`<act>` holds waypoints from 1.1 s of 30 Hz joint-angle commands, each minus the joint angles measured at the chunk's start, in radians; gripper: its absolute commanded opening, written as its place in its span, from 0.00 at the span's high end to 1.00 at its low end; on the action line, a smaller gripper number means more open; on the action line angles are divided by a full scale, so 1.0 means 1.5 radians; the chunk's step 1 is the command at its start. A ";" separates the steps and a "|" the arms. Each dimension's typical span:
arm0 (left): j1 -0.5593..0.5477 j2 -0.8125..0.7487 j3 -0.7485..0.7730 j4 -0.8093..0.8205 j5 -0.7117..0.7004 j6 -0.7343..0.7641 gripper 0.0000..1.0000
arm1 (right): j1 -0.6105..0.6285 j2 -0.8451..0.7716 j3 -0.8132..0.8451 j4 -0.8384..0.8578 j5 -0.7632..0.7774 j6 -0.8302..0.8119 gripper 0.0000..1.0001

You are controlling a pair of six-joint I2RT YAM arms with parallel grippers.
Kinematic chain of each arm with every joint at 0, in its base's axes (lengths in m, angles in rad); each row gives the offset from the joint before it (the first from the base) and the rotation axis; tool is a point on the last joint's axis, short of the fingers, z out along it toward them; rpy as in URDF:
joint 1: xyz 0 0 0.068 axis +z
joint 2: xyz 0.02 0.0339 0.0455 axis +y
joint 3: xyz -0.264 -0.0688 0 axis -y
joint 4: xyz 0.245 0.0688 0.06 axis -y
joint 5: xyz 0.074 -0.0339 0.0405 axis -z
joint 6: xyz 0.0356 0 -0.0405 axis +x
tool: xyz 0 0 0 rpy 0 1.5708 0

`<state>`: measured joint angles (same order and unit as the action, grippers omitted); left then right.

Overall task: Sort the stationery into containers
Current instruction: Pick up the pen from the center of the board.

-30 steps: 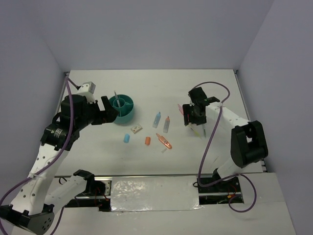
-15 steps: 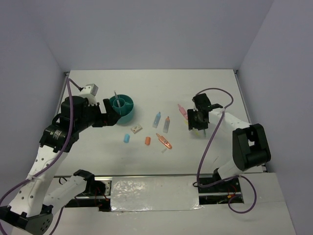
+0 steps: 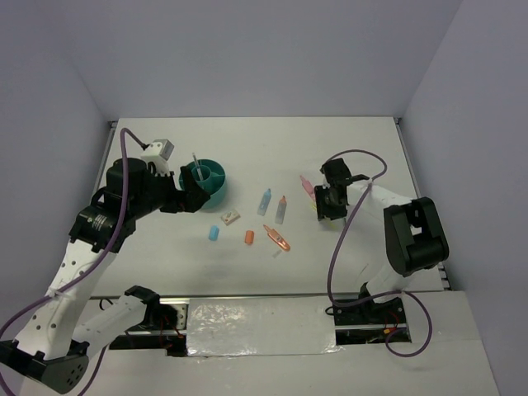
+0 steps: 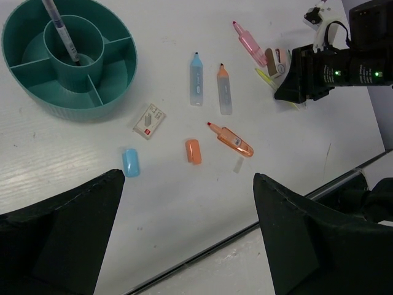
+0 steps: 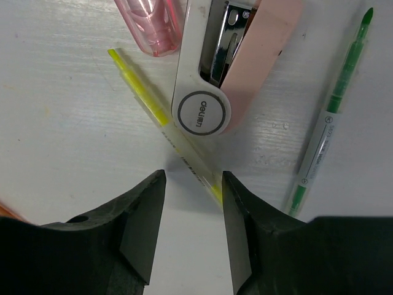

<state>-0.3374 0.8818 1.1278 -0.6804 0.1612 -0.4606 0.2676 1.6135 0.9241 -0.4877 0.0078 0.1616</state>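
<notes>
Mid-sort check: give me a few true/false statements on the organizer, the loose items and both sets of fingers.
A pen stands in the centre cup of the organizer. True.
Erasers fill the outer compartments. False: those compartments look empty; the blue eraser and orange eraser lie on the table.
The right fingers straddle a yellow pen lying flat. True.
The left fingers grip the blue marker. False: they are open and empty; the blue marker lies beside the orange marker.
</notes>
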 commanded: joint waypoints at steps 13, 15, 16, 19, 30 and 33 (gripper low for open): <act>-0.004 0.001 0.028 0.024 0.015 0.022 0.01 | 0.109 0.036 0.007 0.016 -0.006 0.020 0.68; -0.004 0.001 0.029 0.024 0.016 0.021 0.01 | 0.113 0.053 0.008 0.016 -0.009 0.033 0.75; -0.004 0.003 0.030 0.023 0.016 0.020 0.01 | 0.115 0.062 0.013 0.012 -0.010 0.035 0.78; -0.004 0.008 0.032 0.019 0.007 0.013 0.01 | 0.119 0.084 0.026 0.007 -0.027 0.034 0.84; -0.102 0.175 0.100 -0.031 -0.137 -0.101 0.01 | 0.107 -0.198 0.184 -0.091 -0.136 0.124 1.00; -0.183 0.283 0.153 -0.072 -0.249 -0.215 0.03 | 0.057 -0.281 0.211 -0.178 -0.018 0.171 1.00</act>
<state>-0.5152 1.1877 1.2881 -0.7307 -0.0296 -0.6197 0.4213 1.3632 1.1572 -0.6090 -0.1669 0.3111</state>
